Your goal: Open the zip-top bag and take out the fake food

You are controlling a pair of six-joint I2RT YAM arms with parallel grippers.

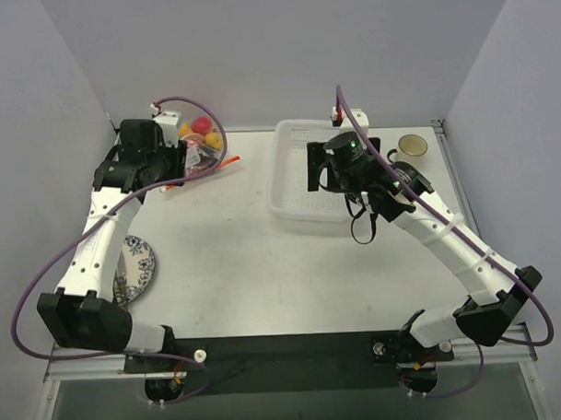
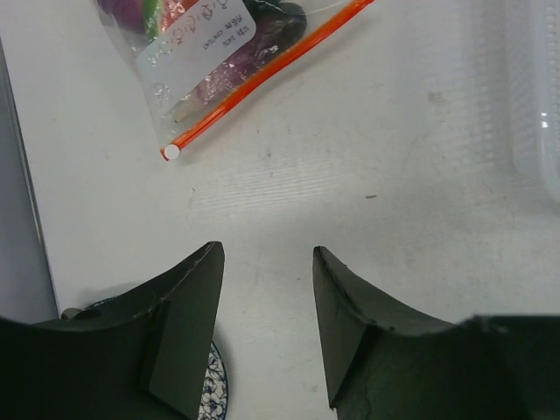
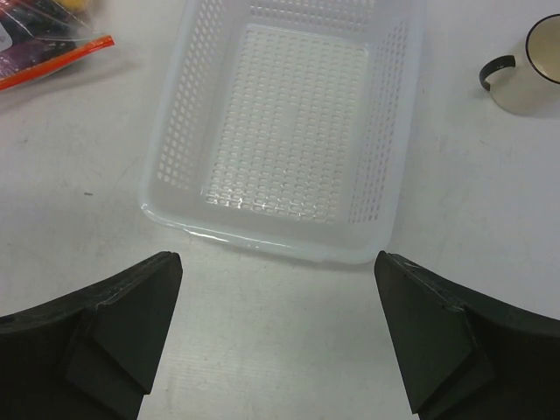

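The zip-top bag (image 2: 197, 54) lies diagonally, zip strip (image 2: 262, 81) toward table (image 2: 394, 201) centre; left end effector (image 2: 267, 262) and right end effector (image 3: 278, 271) gape.

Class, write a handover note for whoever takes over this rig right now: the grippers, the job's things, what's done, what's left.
Left gripper: open, empty, hovering over the table short of the zip-top bag.
Right gripper: open, empty, above the near edge of the white basket.
Fake food: inside the bag; its orange zip strip looks shut.
Done: nothing yet.
Left: open the bag, take the food out.
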